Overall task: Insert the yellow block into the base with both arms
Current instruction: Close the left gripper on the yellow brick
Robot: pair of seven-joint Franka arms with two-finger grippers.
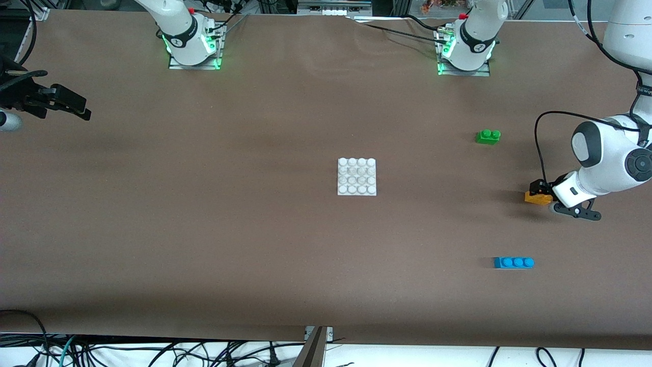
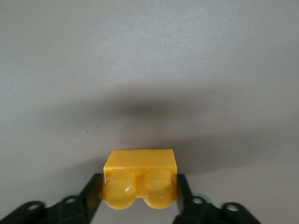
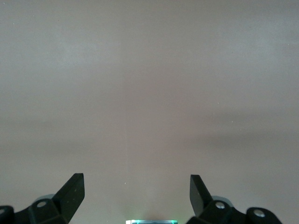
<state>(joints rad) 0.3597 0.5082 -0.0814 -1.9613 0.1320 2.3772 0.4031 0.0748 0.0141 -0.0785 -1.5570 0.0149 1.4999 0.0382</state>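
I see the right gripper (image 1: pixel 76 108) waiting with jaws wide apart over the table's edge at the right arm's end, well apart from the base (image 1: pixel 356 176). Toward the left arm's end from the base, my left gripper (image 1: pixel 539 191) is closing on the yellow block (image 1: pixel 537 198) down at the tabletop (image 1: pixel 204 204).

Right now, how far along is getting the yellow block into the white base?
Early. Done: the left gripper has reached the yellow block, low at the left arm's end of the table. Left: closing on it, carrying it to the base, which has nothing on its studs, and pressing it in. The right gripper waits open, away from the base.
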